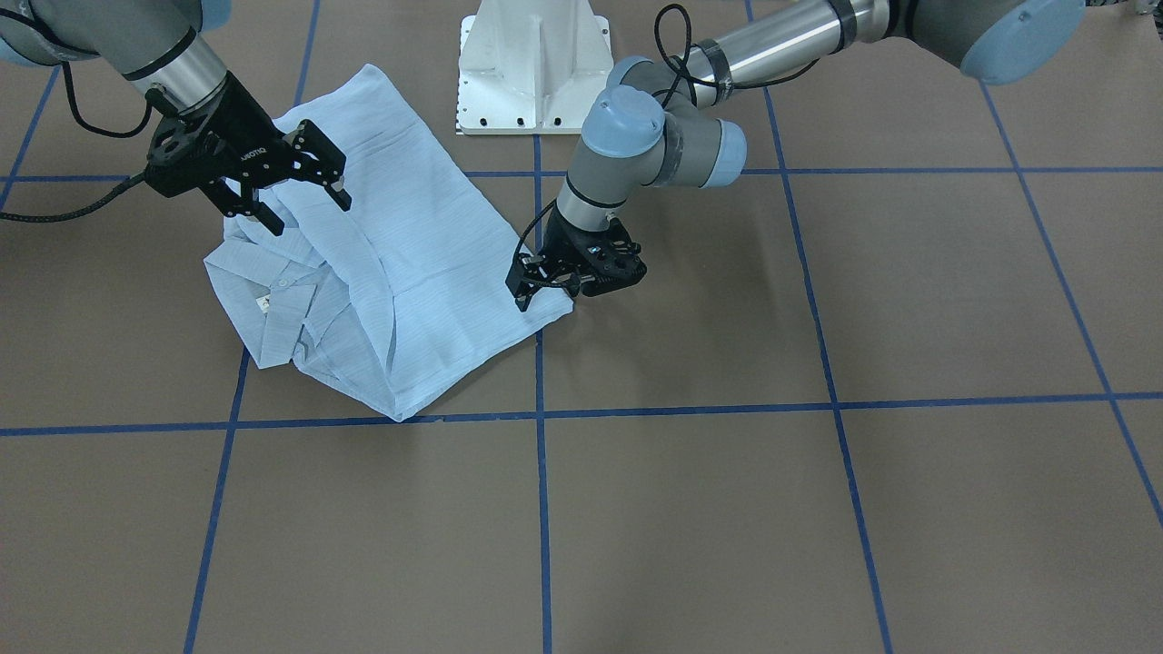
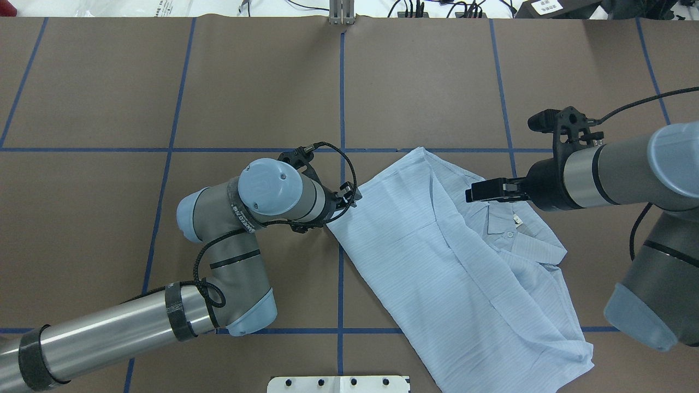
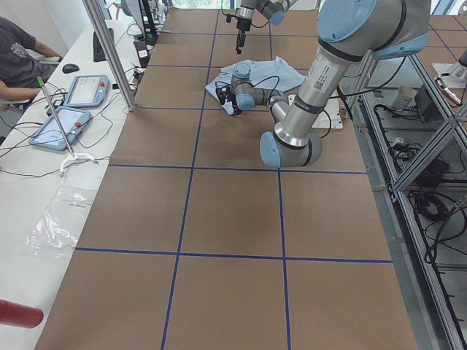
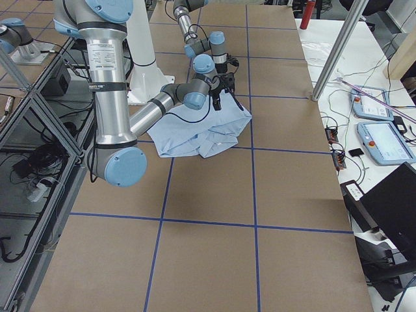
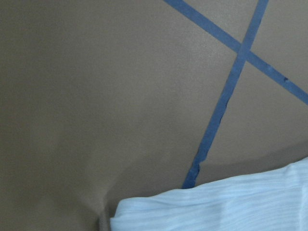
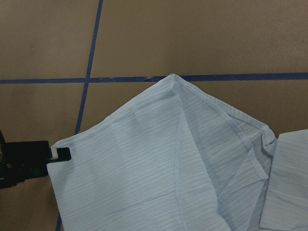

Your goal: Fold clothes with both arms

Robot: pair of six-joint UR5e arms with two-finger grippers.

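Closing on one corner of the shirt [image 1: 427, 272], the left claw [image 1: 531, 289] sits low against the table [image 1: 727, 509], fingers still apart at the cloth edge. In the right wrist view, one black finger [image 6: 57, 154] with a pale pad lies on that same corner. The left wrist view shows only a bit of cloth at the bottom of the frame; no fingers show there.

From that corner the shirt spreads flat toward the robot's right, crossing a blue tape line [image 1: 541, 509] of the table's grid. It lies partly between the two claws.

The right claw [image 1: 304, 207] hangs over the shirt's other end, fingers wide apart with nothing between them. It is well above the cloth beside the collar [image 1: 289, 313]. The lower fingertip does not touch the fabric.

The shirt is partly folded, with one side lapped over the middle in a long diagonal crease. The collar end points away from the robot, with a small white neck tag [image 1: 265, 303] showing. The opposite end reaches back near the white base [image 1: 533, 64], not touching it.
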